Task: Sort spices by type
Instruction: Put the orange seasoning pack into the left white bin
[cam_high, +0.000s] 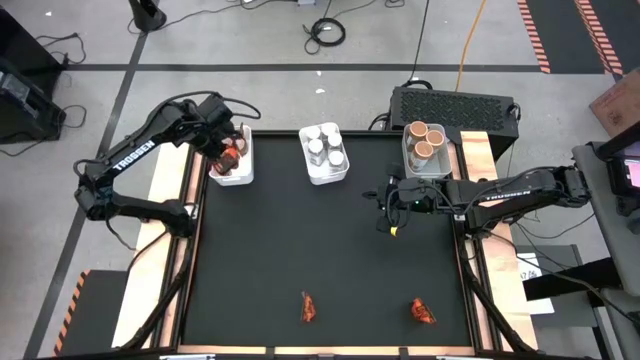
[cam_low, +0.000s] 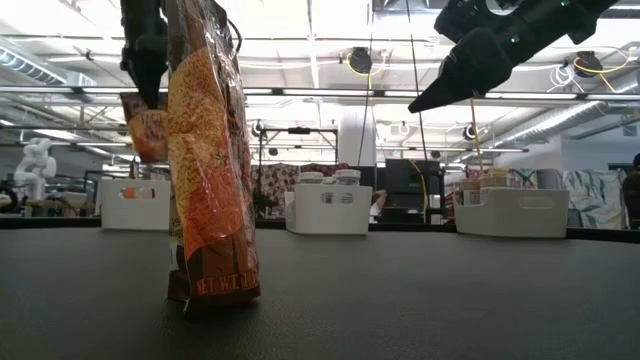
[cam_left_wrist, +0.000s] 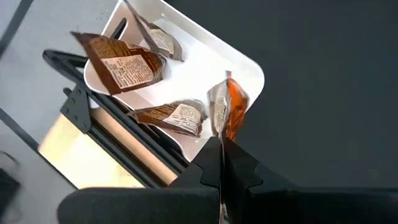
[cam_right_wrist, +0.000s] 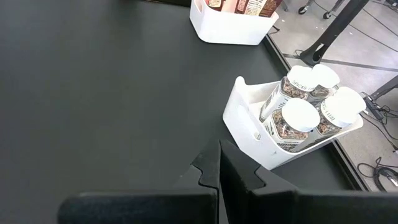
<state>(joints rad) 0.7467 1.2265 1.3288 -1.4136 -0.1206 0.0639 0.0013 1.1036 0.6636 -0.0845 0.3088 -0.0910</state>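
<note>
My left gripper (cam_high: 228, 152) is shut on a red-orange sachet (cam_left_wrist: 229, 107) above the left white bin (cam_high: 240, 172), which holds several more sachets (cam_left_wrist: 124, 65). In the low view the held sachet (cam_low: 148, 130) hangs over that bin (cam_low: 135, 203). My right gripper (cam_high: 382, 203) is shut and empty, above the mat between the middle and right bins. The middle bin (cam_high: 324, 176) holds clear jars with white lids (cam_right_wrist: 298, 115). The right bin (cam_high: 428, 170) holds tan-topped tubs (cam_high: 424, 138). Two sachets (cam_high: 310, 307) (cam_high: 422, 311) lie on the mat near the front edge. My left gripper pinches the sachet's top edge (cam_left_wrist: 222, 132) between its two fingers, coming from above and pointing down. The sachet hangs below the fingers, clear of the bin and of the sachets inside it.
The three white bins stand in a row along the mat's far edge. One front sachet (cam_low: 205, 160) stands close before the low camera. The mat's middle (cam_high: 320, 240) is bare. A black box (cam_high: 455, 105) sits behind the right bin.
</note>
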